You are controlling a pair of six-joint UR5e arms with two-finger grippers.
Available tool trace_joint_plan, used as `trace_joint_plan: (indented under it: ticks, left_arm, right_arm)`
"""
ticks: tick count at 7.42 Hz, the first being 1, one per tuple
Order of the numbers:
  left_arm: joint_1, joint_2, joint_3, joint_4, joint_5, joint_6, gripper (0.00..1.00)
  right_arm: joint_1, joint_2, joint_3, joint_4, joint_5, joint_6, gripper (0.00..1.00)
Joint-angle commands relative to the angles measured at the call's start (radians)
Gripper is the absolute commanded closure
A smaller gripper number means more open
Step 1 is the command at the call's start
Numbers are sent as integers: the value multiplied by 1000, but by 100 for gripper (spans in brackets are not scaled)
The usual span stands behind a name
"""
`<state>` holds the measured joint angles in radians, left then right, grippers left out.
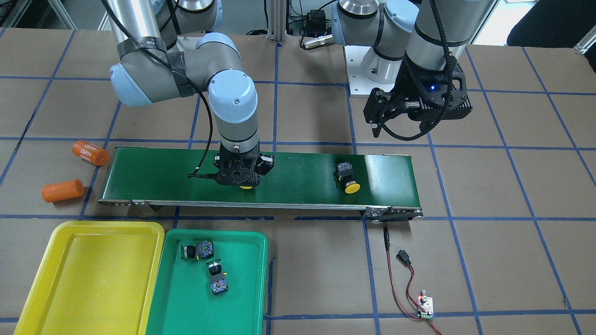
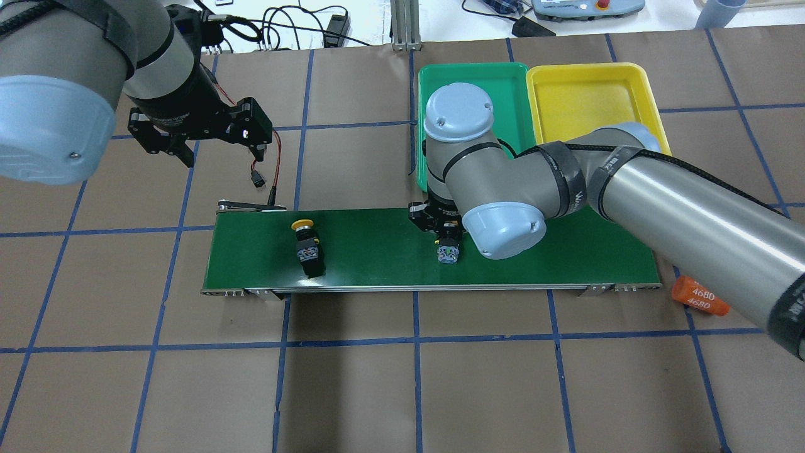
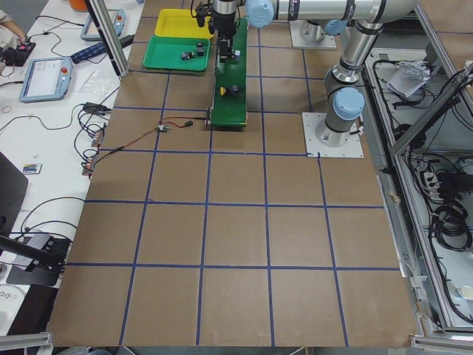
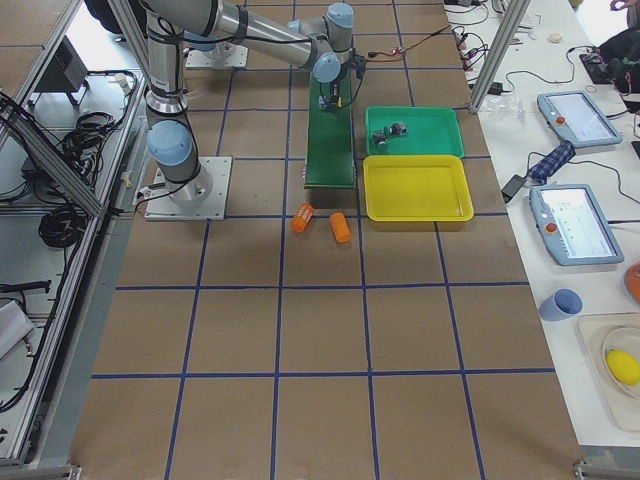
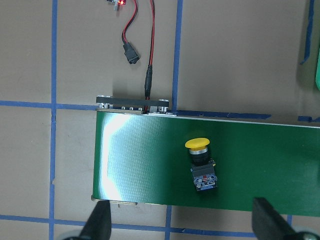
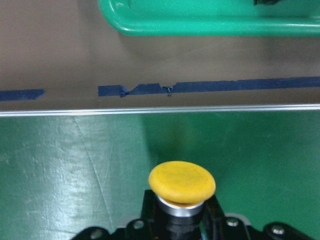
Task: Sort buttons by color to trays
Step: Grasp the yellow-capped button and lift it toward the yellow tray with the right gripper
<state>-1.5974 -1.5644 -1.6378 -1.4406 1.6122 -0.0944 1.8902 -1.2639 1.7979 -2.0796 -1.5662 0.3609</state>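
The right gripper [image 1: 238,180] is down on the conveyor belt [image 1: 298,177], jaws closed on one yellow button [image 6: 182,182], its cap pointing toward the trays. The left gripper [image 2: 225,157] hangs above the table off the belt's end, fingers wide apart, holding nothing. Beside the belt the yellow tray [image 1: 93,279] has no button in it. The green tray [image 1: 186,302] next to it holds both green buttons [image 1: 198,250], lying on their sides. The other yellow button [image 1: 348,179] lies on the belt below the left gripper.
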Motion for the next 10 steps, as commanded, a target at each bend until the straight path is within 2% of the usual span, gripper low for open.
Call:
trace_joint_plan:
  ticks: [1,3,6,7,10]
  left_arm:
    - [28,1,3,0,-6,2,0]
    - [33,1,3,0,-6,5,0]
    - [31,3,-2,0,-6,5,0]
    - [31,3,-2,-1,-6,5,0]
    - [31,3,-2,-1,-6,4,0]
  right_arm:
    - [-78,-24,-80,62,-14,3,100]
    - [-271,-25,-129,64,-49,-61,100]
    - [-466,27,-172,29,-51,-349,100]
    - [-521,96,-186,-58,-52,-412,100]
    - [-533,178,-239,-99,-49,-450,100]
